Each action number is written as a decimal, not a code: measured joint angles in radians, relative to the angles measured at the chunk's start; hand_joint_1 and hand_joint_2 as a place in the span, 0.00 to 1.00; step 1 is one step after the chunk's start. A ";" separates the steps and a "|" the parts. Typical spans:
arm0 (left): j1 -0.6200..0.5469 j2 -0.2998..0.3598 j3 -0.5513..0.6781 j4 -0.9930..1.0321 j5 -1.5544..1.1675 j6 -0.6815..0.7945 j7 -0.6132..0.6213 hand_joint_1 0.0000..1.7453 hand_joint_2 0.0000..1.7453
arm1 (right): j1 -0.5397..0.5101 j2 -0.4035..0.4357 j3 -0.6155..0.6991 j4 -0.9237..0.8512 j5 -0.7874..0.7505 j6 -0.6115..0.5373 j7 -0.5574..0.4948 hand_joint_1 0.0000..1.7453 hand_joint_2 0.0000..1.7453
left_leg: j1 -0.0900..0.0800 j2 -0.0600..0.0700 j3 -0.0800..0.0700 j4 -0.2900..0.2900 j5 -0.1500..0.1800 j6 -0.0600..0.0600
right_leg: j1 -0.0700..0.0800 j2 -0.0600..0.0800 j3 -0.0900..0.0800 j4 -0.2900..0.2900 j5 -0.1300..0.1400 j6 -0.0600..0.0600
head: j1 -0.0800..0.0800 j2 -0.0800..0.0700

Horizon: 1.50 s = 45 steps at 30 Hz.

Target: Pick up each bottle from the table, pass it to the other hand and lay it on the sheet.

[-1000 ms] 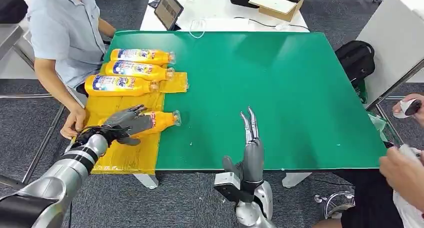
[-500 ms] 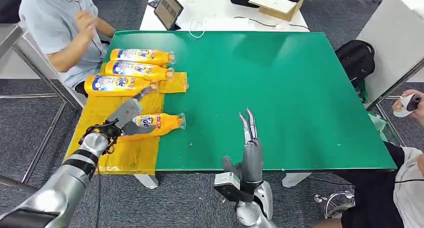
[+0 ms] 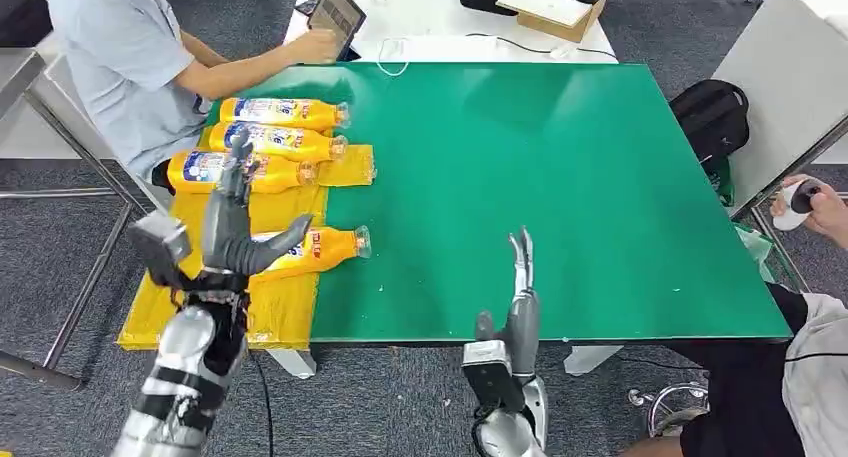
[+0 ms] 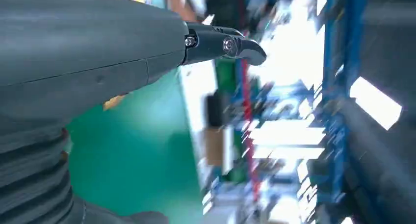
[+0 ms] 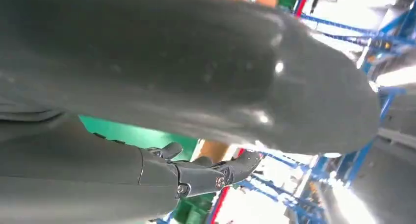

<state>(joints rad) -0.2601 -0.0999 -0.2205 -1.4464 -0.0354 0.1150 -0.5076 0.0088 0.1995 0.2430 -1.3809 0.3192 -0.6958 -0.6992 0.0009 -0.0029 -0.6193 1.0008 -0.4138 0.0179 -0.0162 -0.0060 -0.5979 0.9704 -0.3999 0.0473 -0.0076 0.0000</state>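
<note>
Left hand [image 3: 232, 232] covers part of the nearest bottle [image 3: 322, 247] — left wrist background blurred

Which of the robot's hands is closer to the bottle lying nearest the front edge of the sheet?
Left. The left hand overlaps the bottle in the head view; the right hand is at the table's near edge, well aside.

Seated person [image 3: 120, 52] upper left, touching tablet [image 3: 336, 17]; black backpack [image 3: 712, 117] right; cardboard box [image 3: 555, 12] top.

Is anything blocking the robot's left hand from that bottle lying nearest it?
Nothing visible. The left hand is raised, open, just in front of the nearest bottle, which lies partly on the yellow sheet, apart from the three other bottles.
</note>
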 measured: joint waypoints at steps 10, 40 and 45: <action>0.334 -0.053 -0.001 -0.240 -0.021 0.189 -0.166 0.00 1.00 | 0.074 0.033 -0.157 -0.053 -0.042 0.000 0.000 0.00 1.00 | 0.000 -0.001 0.000 0.000 -0.003 0.000 | 0.000 0.000 0.000 -0.001 -0.002 0.002 | 0.000 0.000; 0.285 -0.141 -0.029 -0.064 -0.152 0.321 -0.189 0.00 1.00 | 0.039 0.104 -0.257 -0.072 0.020 0.000 0.000 0.00 1.00 | 0.000 -0.001 0.002 0.000 -0.001 0.001 | 0.000 0.000 0.002 0.000 -0.001 0.003 | 0.000 0.000; 0.237 -0.144 -0.057 -0.006 -0.130 0.396 -0.191 0.00 1.00 | 0.027 0.111 -0.227 -0.071 0.029 0.000 0.000 0.00 1.00 | 0.000 -0.001 0.001 0.000 -0.002 0.001 | 0.000 0.000 0.002 0.000 -0.002 0.003 | 0.000 0.000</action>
<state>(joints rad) -0.0233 -0.2438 -0.2773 -1.4520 -0.1652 0.5111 -0.6989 0.0354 0.3105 0.0156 -1.4515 0.3487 -0.6954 -0.6996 0.0006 -0.0035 -0.6182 1.0008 -0.4153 0.0186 -0.0166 -0.0062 -0.5962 0.9699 -0.4015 0.0503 -0.0080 0.0000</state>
